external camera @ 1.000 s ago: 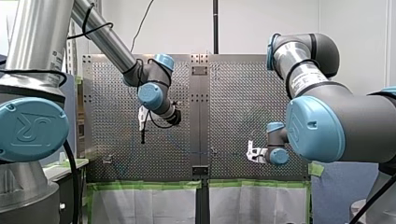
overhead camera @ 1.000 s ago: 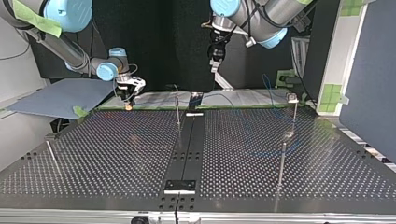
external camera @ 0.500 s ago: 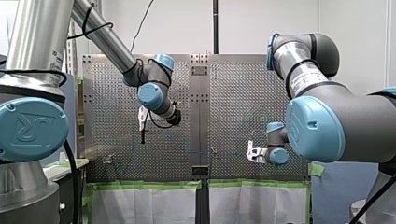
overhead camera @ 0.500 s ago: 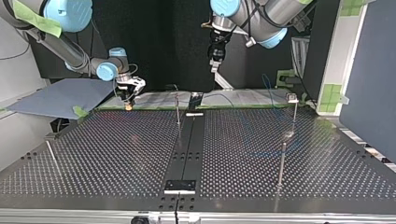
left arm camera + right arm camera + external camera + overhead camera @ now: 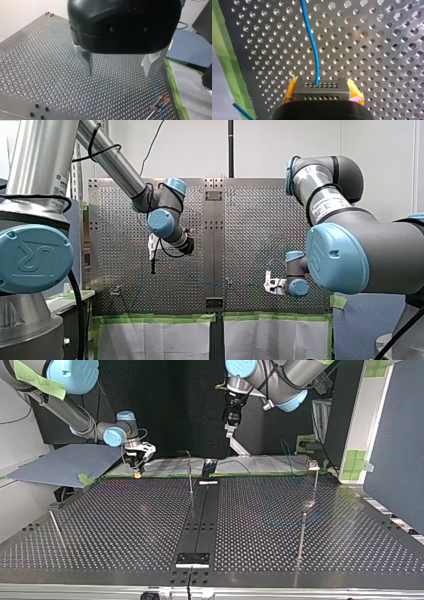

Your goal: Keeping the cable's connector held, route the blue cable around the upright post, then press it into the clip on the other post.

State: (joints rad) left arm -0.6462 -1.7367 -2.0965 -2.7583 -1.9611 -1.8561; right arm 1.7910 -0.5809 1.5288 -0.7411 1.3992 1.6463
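Blue cable [image 5: 312, 42] is running out of the connector [image 5: 321, 86], which my right gripper [image 5: 137, 469] is clamping between yellow pads [image 5: 289, 91], low over the perforated table [image 5: 125, 525] at the top view's upper left. My read of the routing step: the right gripper is holding still, and the cable is not being wrapped around the upright post. My left gripper [image 5: 118, 73] is hanging high over the table, fingers apart and empty
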